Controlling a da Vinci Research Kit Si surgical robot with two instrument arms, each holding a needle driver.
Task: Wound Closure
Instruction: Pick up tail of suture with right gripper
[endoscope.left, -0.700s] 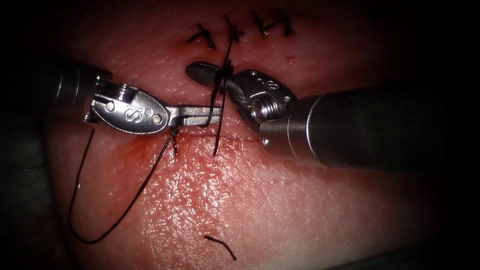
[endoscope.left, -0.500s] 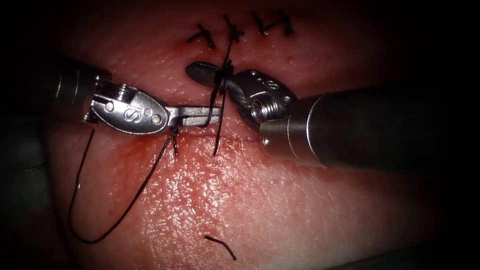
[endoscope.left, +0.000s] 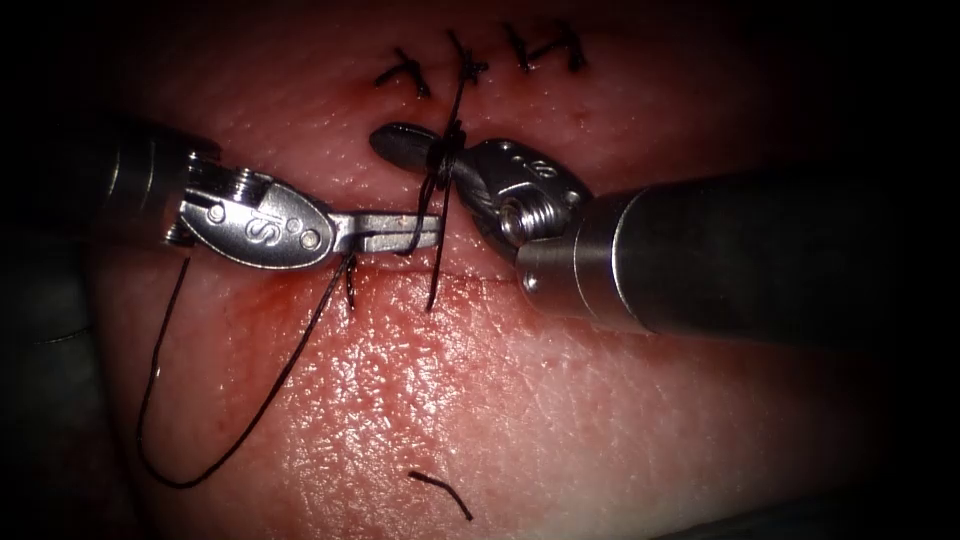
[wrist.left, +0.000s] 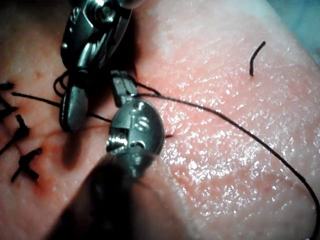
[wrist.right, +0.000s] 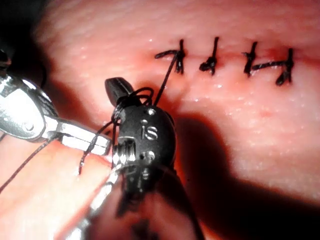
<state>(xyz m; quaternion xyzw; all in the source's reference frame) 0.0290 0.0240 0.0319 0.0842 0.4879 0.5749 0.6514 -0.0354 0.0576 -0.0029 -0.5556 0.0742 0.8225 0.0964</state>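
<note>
Pork tissue (endoscope.left: 520, 420) underneath, left hand (endoscope.left: 415, 232) clamped on the thread (endoscope.left: 240, 430), thread looped around closed right hand (endoscope.left: 400, 145), right wrist view catches four finished stitches (wrist.right: 212, 61)

From my console, both tools read as polished metal: the left tool (endoscope.left: 400, 232) has a bright, mirror-smooth clevis, and the right tool (endoscope.left: 410, 145) ends a satin, brushed-looking shaft (endoscope.left: 720, 260). The thread (endoscope.left: 240, 425) looks matt black and slightly fuzzy, as do the knotted stitches (endoscope.left: 470, 65) at the far side. The tissue (endoscope.left: 560, 420) is wet, glossy and finely pebbled, glazed with red fluid (endoscope.left: 400, 320).
</note>
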